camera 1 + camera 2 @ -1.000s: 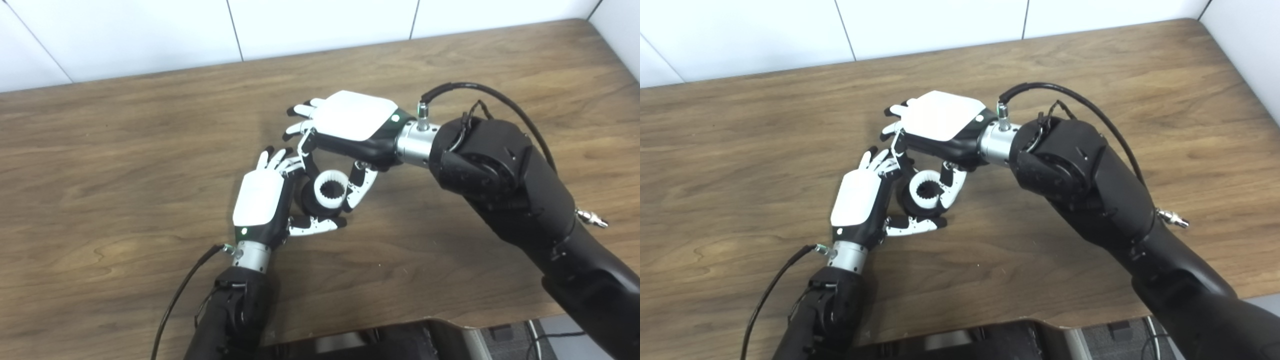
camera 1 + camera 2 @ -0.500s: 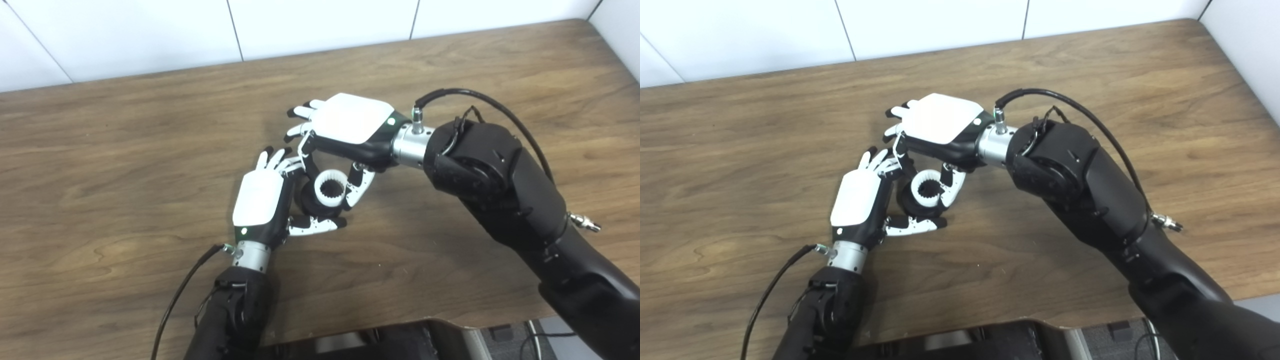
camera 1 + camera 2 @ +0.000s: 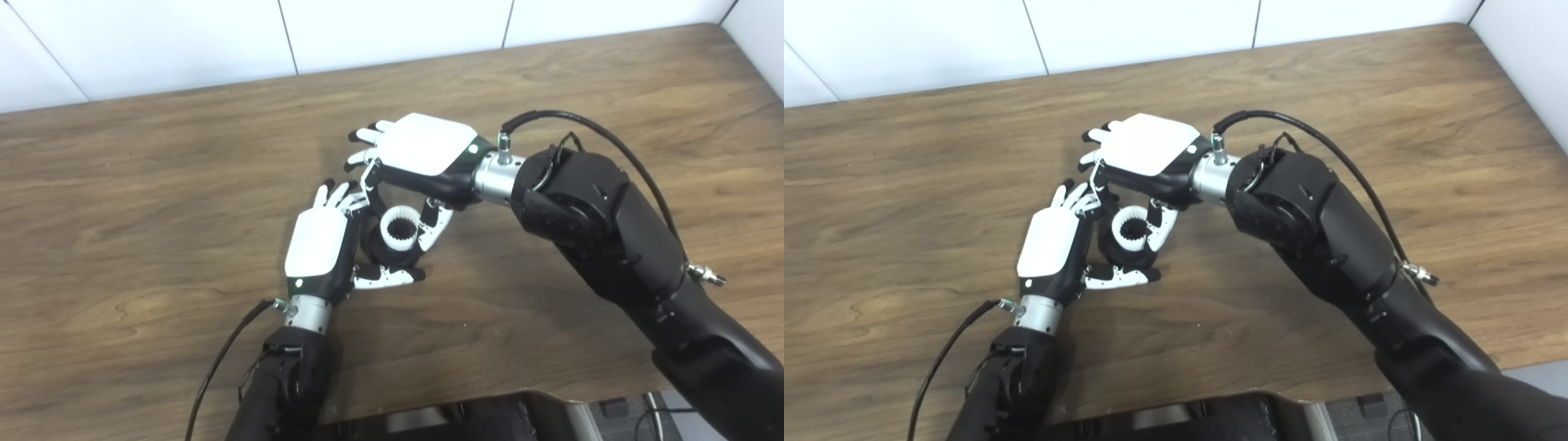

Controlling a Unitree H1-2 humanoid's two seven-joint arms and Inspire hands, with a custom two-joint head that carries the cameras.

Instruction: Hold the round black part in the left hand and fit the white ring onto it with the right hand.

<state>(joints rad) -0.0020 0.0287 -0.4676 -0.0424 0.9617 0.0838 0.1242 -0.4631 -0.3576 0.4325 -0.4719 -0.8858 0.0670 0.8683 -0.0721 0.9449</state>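
White ring (image 3: pixel 399 224), toothed on its inner face, now sits against the top of the round black part (image 3: pixel 384 250). Over the last second it has shifted a little left with the right hand (image 3: pixel 422 153), so that it lies more squarely over the black part than it did. The right forearm has swung in the same way. I read this as the seating step nearly lined up, though from this angle I cannot tell whether the ring is pressed home or only resting on the rim.

The right hand's fingers (image 3: pixel 436 223) are curled down around the ring, pinching it from its far and right sides. The left hand (image 3: pixel 318 245) has not moved: its fingers are wrapped round the black part from the left, with the thumb (image 3: pixel 387 278) reaching under it on the near side, and it holds the part just above the bench (image 3: pixel 153 202), or perhaps resting on it.

Nothing else lies on the wooden bench near the work. The only crowding comes from the two hands themselves: the fingertips of the left hand (image 3: pixel 1072 196) are almost touching the right hand's knuckles, which leaves little room to tilt the ring. A black cable (image 3: pixel 576 116) loops off the right wrist, well apart from the parts.
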